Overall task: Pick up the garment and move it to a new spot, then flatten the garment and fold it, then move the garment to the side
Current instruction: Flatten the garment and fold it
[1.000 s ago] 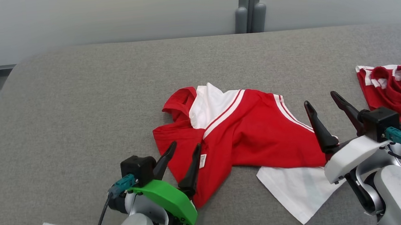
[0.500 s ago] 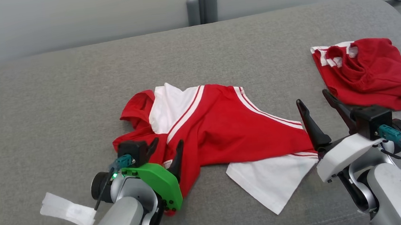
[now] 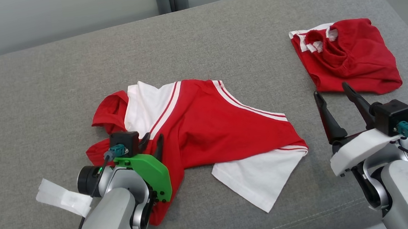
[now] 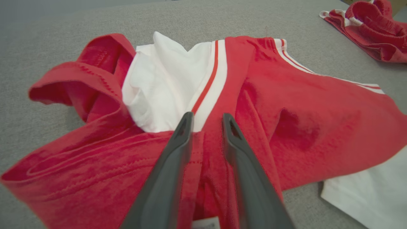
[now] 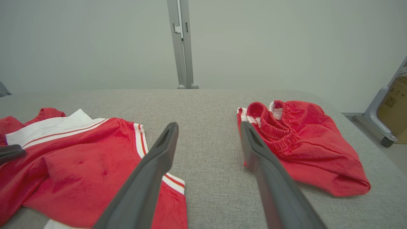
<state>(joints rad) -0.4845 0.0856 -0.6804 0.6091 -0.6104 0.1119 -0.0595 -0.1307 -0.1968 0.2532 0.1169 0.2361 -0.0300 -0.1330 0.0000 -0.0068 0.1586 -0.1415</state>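
The red-and-white T-shirt (image 3: 205,129) lay crumpled near the middle of the grey padded surface (image 3: 55,87). Its left part was bunched, and a white panel (image 3: 259,184) was spread toward the near edge. A pair of red shorts (image 3: 352,59) sat apart from it at the far right.

The T-shirt looked light, thin and limp. It would likely sag from any single hold and drag the rest of itself behind. A firm pinch should not harm it, though a shallow bite on one layer might slip. The hem and shoulder seams, where the cloth is doubled, seemed the better places to grip.

The left gripper (image 3: 153,137) rested on the T-shirt's near left part, its jaws narrowed about a raised ridge of red cloth. Whether that ridge was truly pinched could not be told. The right gripper (image 3: 331,90) hovered with its jaws wide and empty above the bare surface between the T-shirt and the shorts.

The left wrist view showed the ridge between the fingers, with the white and red stripe just beyond the tips and a white care label (image 4: 206,223) at their base. In the head view the green wrist cover (image 3: 145,170) stood in front of that spot. The right wrist view's low angle showed how the T-shirt puffed up off the surface, and a cardboard box (image 5: 396,95) off to the far right. The head view gave the T-shirt's whole outline.
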